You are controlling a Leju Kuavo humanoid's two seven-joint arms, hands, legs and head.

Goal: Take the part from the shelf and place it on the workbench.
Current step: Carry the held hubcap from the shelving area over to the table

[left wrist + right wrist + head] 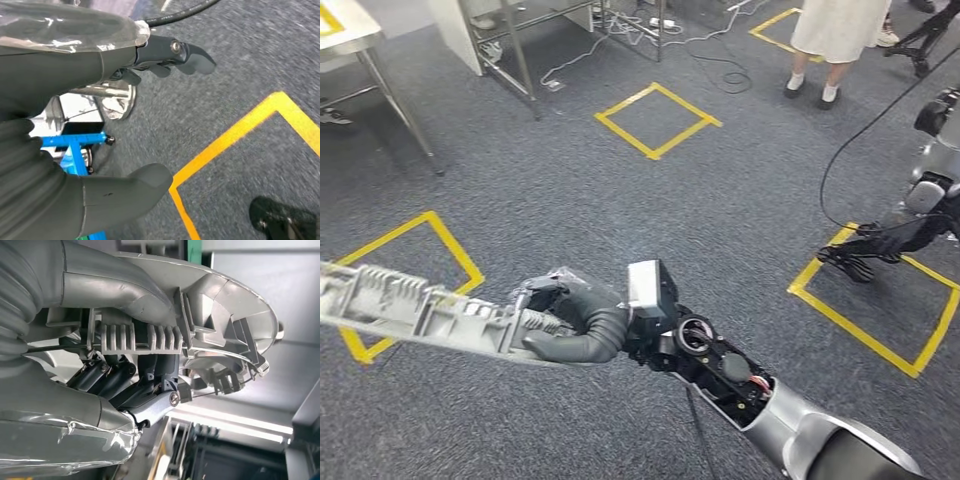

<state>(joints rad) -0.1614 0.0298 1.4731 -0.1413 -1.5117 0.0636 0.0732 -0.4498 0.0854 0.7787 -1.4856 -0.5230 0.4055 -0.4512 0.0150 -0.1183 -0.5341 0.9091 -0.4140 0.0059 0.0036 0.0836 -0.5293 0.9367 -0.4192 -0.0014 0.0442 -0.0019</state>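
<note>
Right hand (573, 322) closed around long grey ribbed part (410, 310), thumb under, darker fingers over, grip at one end of the part. Rest of part sticking out past the hand as a long overhang, held roughly level above the grey carpet floor (546, 200), free end over the yellow tape square (433, 225) nearest the hand. In right wrist view, fingers (124, 372) wrapped through the ribbed section, part (226, 320) fanning out into a thin curved plastic shell beyond the hand.

Handling, judged: moulded plastic, light, stiff but thin-walled, ribs and clips likely to snap under squeeze or knock. Grip at the end means leverage, likely sag or twist in the hand while walking; hold nearer the middle would be steadier. Surface matte, ribs giving decent purchase, not very slippery.

Left hand (113, 125) open, holding nothing, thumb and fingers apart, hanging above floor near another yellow tape line (234, 135).

Person standing well beyond the part, far side of floor. No table surface near the part; carry step seemingly in progress, placing not yet done.
</note>
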